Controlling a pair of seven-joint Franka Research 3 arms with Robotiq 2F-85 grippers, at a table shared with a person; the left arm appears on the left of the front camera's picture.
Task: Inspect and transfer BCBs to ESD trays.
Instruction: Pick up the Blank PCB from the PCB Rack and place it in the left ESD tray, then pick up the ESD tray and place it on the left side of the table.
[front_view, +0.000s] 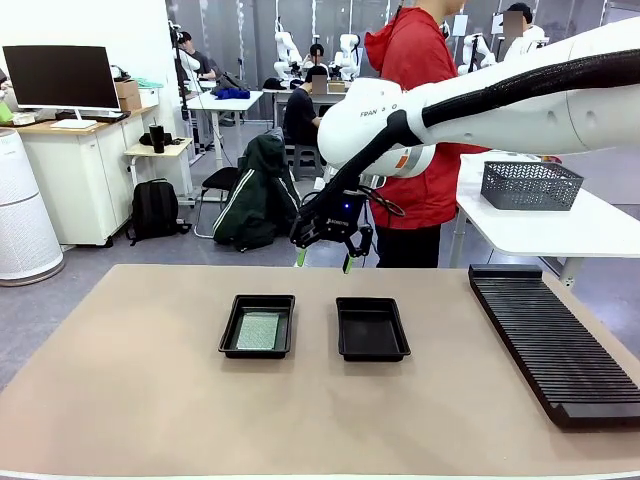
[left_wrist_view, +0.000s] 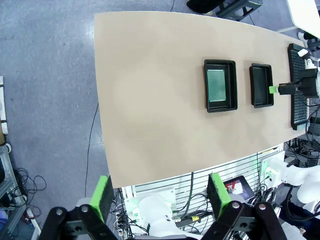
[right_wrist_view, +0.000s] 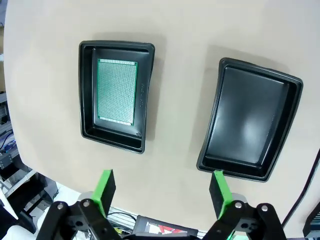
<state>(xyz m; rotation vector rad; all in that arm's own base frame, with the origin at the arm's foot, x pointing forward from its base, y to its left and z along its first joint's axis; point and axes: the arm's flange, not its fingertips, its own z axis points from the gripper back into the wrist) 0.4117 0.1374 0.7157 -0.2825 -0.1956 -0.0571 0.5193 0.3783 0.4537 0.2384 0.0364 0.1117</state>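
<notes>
- My right gripper (front_view: 323, 260) hangs with its jaws spread wide over the table, near the trays.
- The left tray (front_view: 227, 335) holds one BCB (front_view: 258, 330) flat on its floor; the right tray (front_view: 372, 330) beside it shows bare floor.
- My left gripper (left_wrist_view: 161, 195) is spread wide too, high over the table.
- A person in red (front_view: 420, 60) stands behind my right gripper.
- A ribbed rack (front_view: 550, 340) lies well right of the trays.

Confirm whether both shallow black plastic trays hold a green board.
No, one black tray holds a green perforated board; the other tray is bare.
</notes>
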